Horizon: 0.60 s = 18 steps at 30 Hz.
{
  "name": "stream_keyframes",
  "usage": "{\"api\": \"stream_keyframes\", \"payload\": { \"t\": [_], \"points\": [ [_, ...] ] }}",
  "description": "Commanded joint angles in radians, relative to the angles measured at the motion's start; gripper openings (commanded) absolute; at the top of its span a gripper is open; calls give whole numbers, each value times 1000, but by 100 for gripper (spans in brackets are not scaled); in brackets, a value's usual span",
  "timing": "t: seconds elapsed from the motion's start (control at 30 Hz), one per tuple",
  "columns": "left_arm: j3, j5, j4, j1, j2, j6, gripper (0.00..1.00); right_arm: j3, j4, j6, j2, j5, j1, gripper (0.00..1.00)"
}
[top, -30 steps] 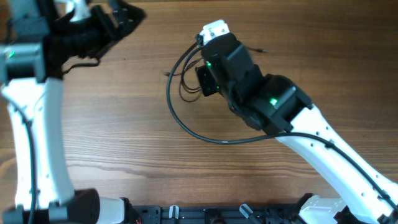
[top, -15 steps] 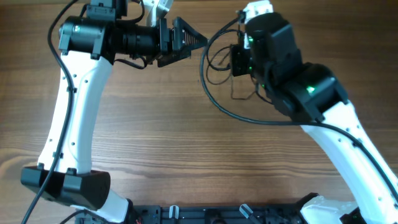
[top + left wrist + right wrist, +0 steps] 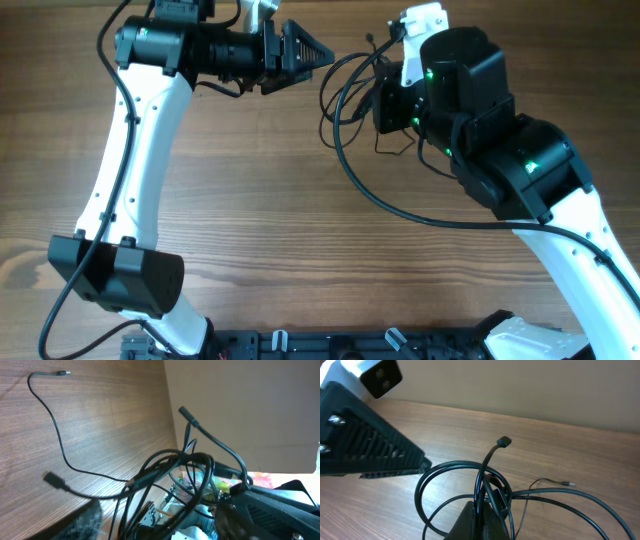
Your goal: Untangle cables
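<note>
The cables [image 3: 345, 100] are thin black wires looped in a tangle at the top middle of the wooden table. My right gripper [image 3: 382, 100] is shut on the bundle; the right wrist view shows its fingers [image 3: 470, 520] pinching several strands [image 3: 485, 467], with a plug tip [image 3: 503, 441] sticking up. My left gripper [image 3: 325, 58] points right, close to the tangle's left side. In the left wrist view it [image 3: 160, 520] stands open with the looped cables [image 3: 175, 460] between its blurred fingers. A thin wire [image 3: 55, 435] trails away across the wood.
The left arm's white link [image 3: 130, 170] runs up the left side from its base [image 3: 110, 280]. The right arm [image 3: 520, 160] fills the right side. A black rail [image 3: 350, 345] lines the front edge. A beige wall [image 3: 520, 385] stands behind the table's far edge.
My left arm has swung in from the far left to the tangle, its jaws narrowing. My right gripper has carried the cables rightward and toward the table's far edge.
</note>
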<state>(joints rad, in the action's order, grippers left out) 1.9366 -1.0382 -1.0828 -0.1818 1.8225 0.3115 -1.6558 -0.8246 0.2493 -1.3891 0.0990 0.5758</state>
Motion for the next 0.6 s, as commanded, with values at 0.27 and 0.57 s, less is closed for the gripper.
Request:
{"api": "stream_keyframes", "payload": {
  "t": [0.27, 0.57],
  "points": [
    [8, -13, 17, -65, 94, -12, 4, -10, 5, 13, 26, -33, -2, 4],
    [8, -83, -175, 161, 56, -129, 4, -10, -56, 15, 41, 61, -96, 4]
  ]
}}
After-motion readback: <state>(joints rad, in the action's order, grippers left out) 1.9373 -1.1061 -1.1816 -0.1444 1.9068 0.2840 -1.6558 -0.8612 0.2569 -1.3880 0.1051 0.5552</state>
